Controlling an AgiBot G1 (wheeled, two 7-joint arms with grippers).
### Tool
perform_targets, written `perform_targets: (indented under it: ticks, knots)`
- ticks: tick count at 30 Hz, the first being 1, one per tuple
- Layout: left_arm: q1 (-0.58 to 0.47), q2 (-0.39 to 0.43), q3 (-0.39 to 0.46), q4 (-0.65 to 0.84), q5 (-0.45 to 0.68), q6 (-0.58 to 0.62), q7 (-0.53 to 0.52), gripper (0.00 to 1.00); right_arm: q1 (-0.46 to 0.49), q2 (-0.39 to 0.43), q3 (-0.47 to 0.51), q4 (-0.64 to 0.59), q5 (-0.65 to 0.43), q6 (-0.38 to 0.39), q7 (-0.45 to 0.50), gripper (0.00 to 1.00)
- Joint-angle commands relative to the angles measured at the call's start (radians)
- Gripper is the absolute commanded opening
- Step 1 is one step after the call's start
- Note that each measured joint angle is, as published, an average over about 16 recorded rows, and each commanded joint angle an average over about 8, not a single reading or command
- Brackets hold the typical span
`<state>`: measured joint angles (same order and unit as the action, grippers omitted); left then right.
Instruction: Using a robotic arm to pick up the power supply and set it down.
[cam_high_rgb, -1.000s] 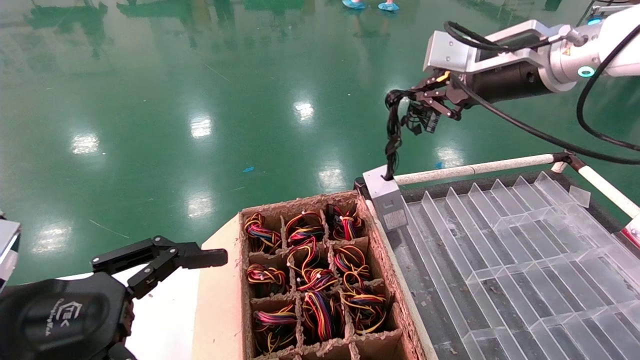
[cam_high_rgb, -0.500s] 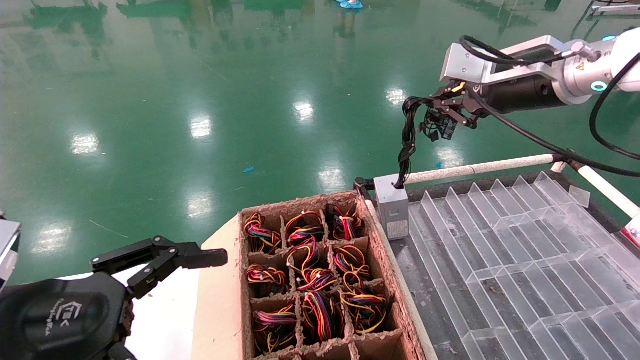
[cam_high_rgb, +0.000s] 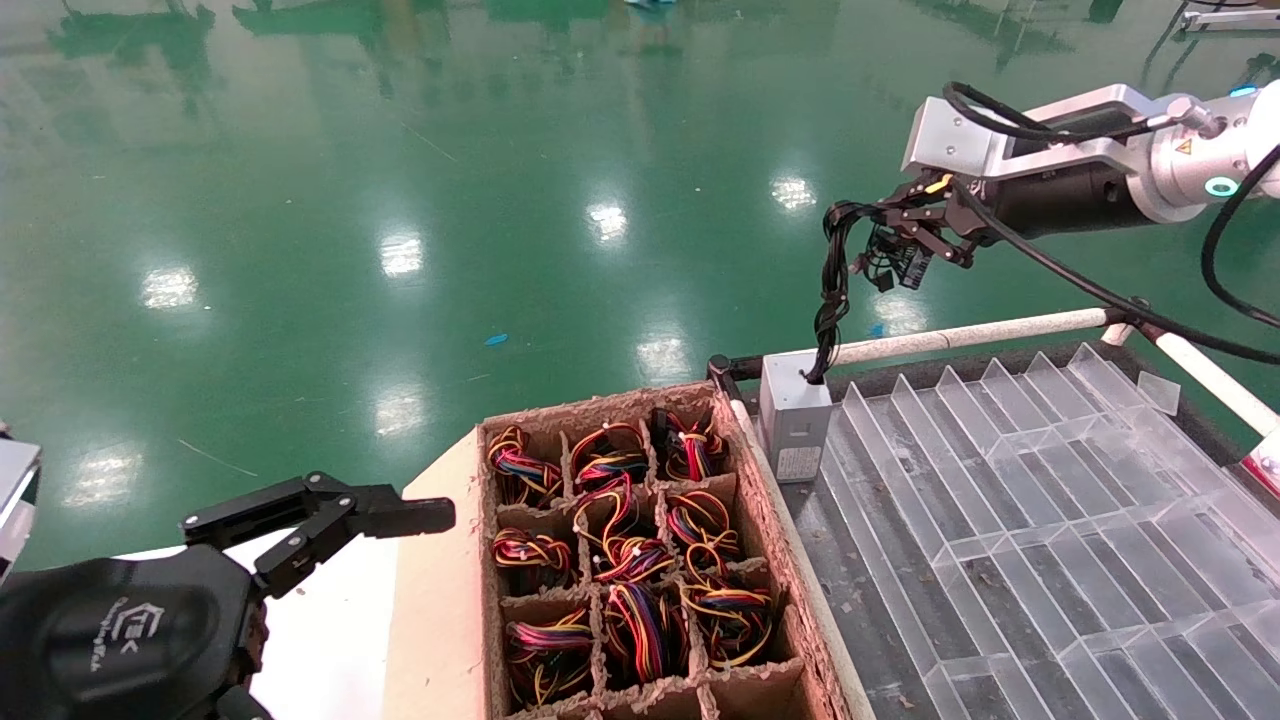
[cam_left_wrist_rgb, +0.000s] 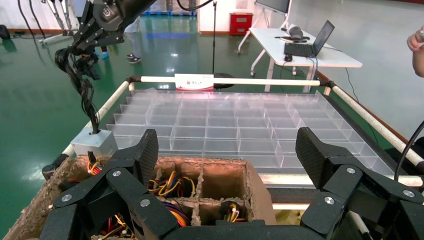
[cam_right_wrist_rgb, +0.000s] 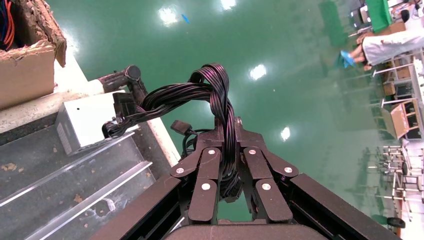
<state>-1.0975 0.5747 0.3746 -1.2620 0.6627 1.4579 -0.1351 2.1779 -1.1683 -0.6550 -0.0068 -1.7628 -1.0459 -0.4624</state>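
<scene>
Swinging rightward, our right gripper (cam_high_rgb: 905, 225) stays clamped on the cable bundle (cam_high_rgb: 828, 290); power supply (cam_high_rgb: 794, 420) rests below it. Left gripper (cam_high_rgb: 330, 520) idles, wide open.

A factory or workshop hall: glossy green floor (cam_high_rgb: 400, 200) mirroring the ceiling lights, a cardboard crate (cam_high_rgb: 640, 550) of bundled coloured wires, a clear plastic divider tray (cam_high_rgb: 1050, 520), and far off a table (cam_left_wrist_rgb: 305, 50) with a laptop (cam_left_wrist_rgb: 312, 42).
</scene>
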Motion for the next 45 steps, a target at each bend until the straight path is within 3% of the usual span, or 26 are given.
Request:
perform_targets:
  ticks: [1, 4, 6, 36, 45]
  knots:
    - [0.000, 0.000, 0.000, 0.000, 0.000, 0.000, 0.000, 1.00, 0.000, 0.003, 0.000, 0.001, 0.000, -0.001, 0.001, 0.56]
    - [0.000, 0.000, 0.000, 0.000, 0.000, 0.000, 0.000, 1.00, -0.001, 0.004, 0.000, 0.001, 0.000, 0.000, 0.001, 0.90]
    - [0.000, 0.000, 0.000, 0.000, 0.000, 0.000, 0.000, 1.00, -0.001, 0.004, 0.000, 0.001, 0.000, 0.000, 0.001, 1.00]
    - [0.000, 0.000, 0.000, 0.001, 0.000, 0.000, 0.000, 1.00, -0.057, -0.047, 0.014, -0.021, 0.020, -0.021, 0.036, 1.00]
    - [0.000, 0.000, 0.000, 0.001, 0.000, 0.000, 0.000, 1.00, -0.156, 0.009, 0.047, 0.102, 0.116, -0.063, 0.095, 1.00]
